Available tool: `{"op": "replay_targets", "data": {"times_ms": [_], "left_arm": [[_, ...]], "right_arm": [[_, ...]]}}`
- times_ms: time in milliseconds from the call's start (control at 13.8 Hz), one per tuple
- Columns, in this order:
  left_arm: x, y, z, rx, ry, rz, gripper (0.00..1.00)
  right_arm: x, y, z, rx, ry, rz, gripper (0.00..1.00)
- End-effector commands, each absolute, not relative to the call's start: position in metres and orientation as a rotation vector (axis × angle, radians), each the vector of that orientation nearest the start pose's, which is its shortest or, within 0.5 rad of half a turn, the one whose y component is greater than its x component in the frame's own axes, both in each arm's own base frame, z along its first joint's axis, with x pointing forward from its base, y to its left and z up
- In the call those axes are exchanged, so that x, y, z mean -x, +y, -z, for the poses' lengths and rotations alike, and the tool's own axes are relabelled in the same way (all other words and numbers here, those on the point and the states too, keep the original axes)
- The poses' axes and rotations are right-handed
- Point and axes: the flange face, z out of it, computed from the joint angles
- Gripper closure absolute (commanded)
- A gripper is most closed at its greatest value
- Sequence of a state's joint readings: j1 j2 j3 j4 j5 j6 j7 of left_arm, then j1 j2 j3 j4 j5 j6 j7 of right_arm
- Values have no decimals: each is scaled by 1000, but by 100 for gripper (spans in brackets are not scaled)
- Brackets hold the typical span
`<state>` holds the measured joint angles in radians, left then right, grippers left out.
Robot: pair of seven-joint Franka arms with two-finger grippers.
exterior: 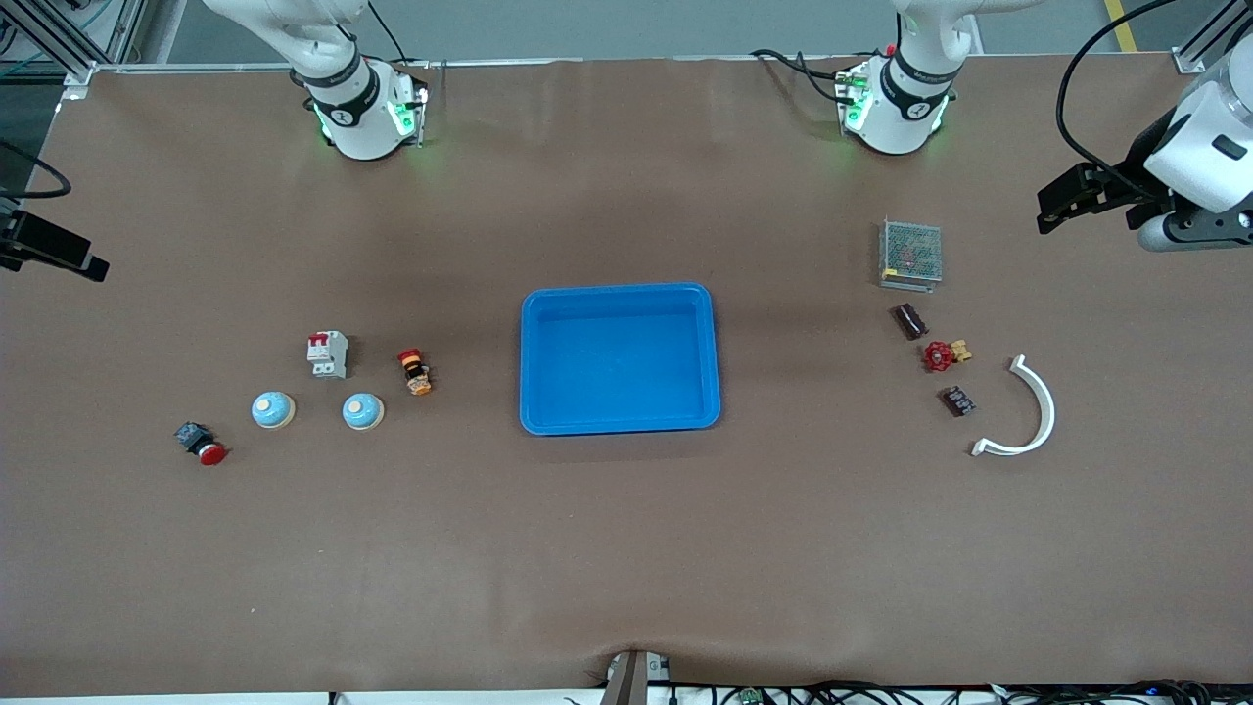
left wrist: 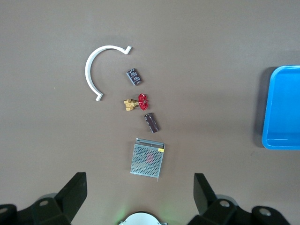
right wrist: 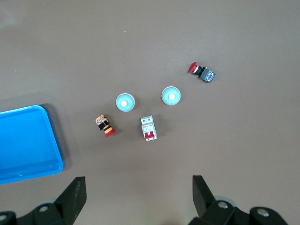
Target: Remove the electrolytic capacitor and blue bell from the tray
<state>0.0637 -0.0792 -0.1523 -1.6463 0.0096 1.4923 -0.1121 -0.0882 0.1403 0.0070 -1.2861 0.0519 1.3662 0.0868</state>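
The right end effector [right wrist: 136,197] hangs high over its end of the counter [exterior: 626,548], fingers spread wide and holding nothing. Below it lie one red push button [exterior: 201,443], two blue bells [exterior: 273,409] [exterior: 363,412], one white circuit breaker [exterior: 329,353] and one orange-and-red switch [exterior: 415,372]. One empty blue tray [exterior: 619,428] sits mid-counter. Toward the left arm's end lie one mesh power supply [exterior: 911,254], two dark capacitors [exterior: 910,321] [exterior: 958,400], one red-handled valve [exterior: 944,354] between them, and one white curved bracket [exterior: 1028,411]. The left end effector [left wrist: 138,197] hangs wide open and empty above these.

Sitting around one tray [exterior: 619,299]: two bells [exterior: 273,409] [exterior: 362,411], two capacitors [exterior: 910,320] [exterior: 958,400], one breaker [exterior: 328,353], one valve [exterior: 944,355].
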Motion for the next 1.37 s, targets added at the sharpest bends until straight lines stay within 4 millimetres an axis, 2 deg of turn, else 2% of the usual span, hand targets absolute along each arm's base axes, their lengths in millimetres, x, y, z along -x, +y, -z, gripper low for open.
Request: {"op": "replay_targets", "data": {"times_ms": [0,361,506,939,1300], "left_arm": [[-510,-48,-629,3116,-43,-92,0],[-510,-50,-630,3115,-38,-90,0],[-510,-50,-631,3116,-41,-87,0],[-510,-49,-632,3110,-39,-88,0],[-508,-50,-635,3110,-39,-98,0]], "right_arm": [[-564,-40,-663,3071,254,-95,0],[-570,-32,-661,3073,235,-67,0],[-572,-29,-649,3075,226,-77,0],[-571,-36,-640,3073,247,-97,0],[-556,-36,-634,3070,255,-41,0]]}}
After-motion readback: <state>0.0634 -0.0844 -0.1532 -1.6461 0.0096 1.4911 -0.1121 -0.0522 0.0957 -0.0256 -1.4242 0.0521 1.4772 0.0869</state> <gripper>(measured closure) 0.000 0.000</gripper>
